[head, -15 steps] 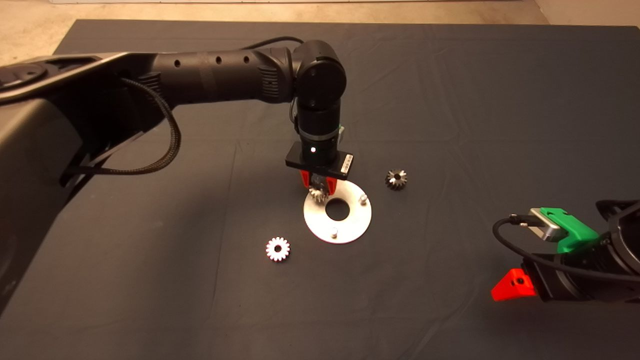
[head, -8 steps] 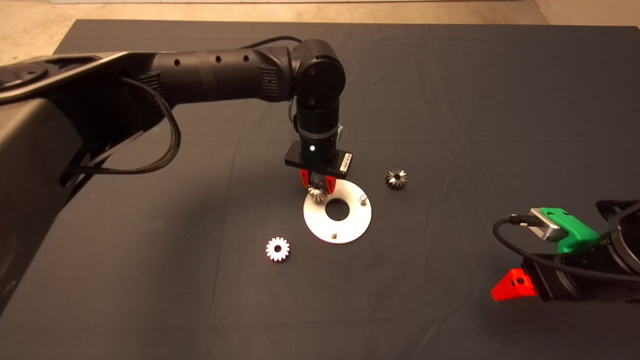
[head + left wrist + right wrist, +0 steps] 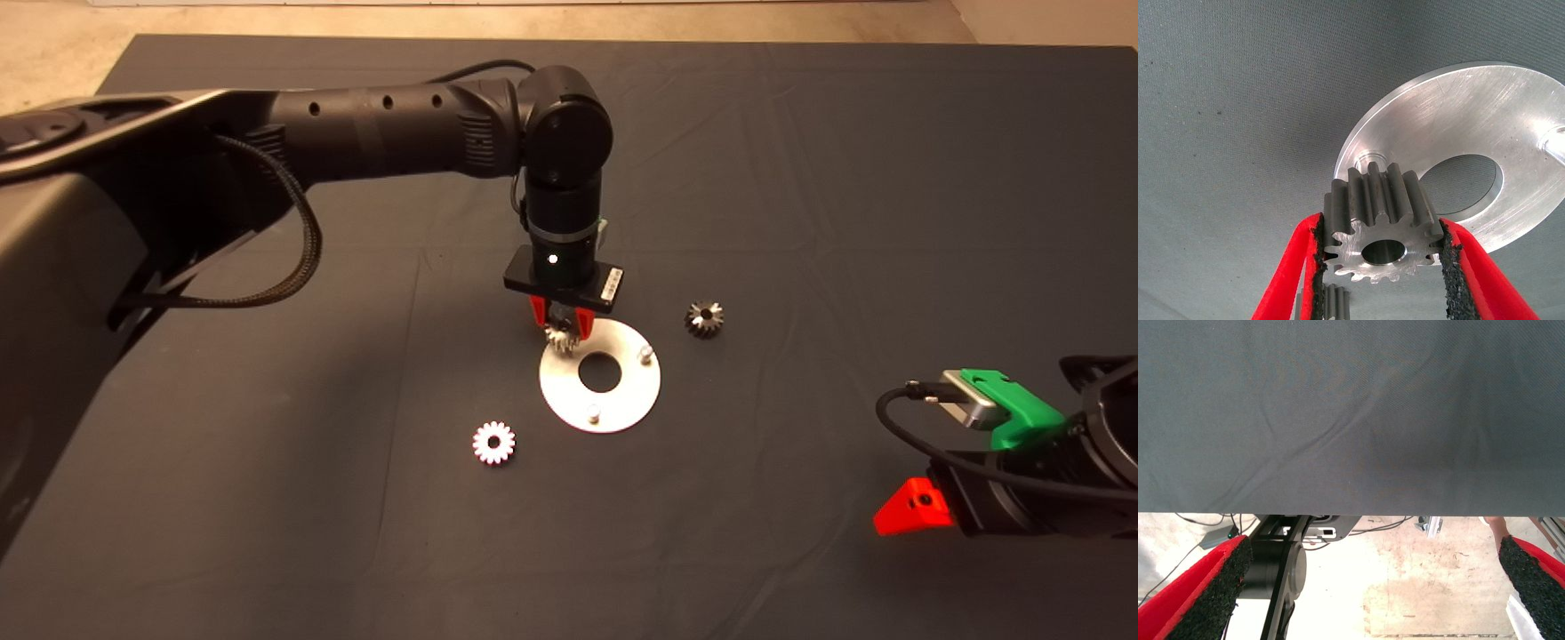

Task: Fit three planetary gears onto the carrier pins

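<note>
Altogether three gears show: one (image 3: 1381,230) clamped between the left gripper's (image 3: 562,322) fingers (image 3: 1457,267), just over the disc's (image 3: 622,404) far-left rim beside a pin (image 3: 1369,162); one (image 3: 493,442) on the table at the near left; one (image 3: 703,318) to the right. Two more pins (image 3: 647,354) (image 3: 592,412) stand bare. The right gripper (image 3: 1371,587) waits at the lower right, fingers apart.

open mat (image 3: 800,178) all round disc (image 3: 622,404); two loose gears (image 3: 493,442) nearby
</note>
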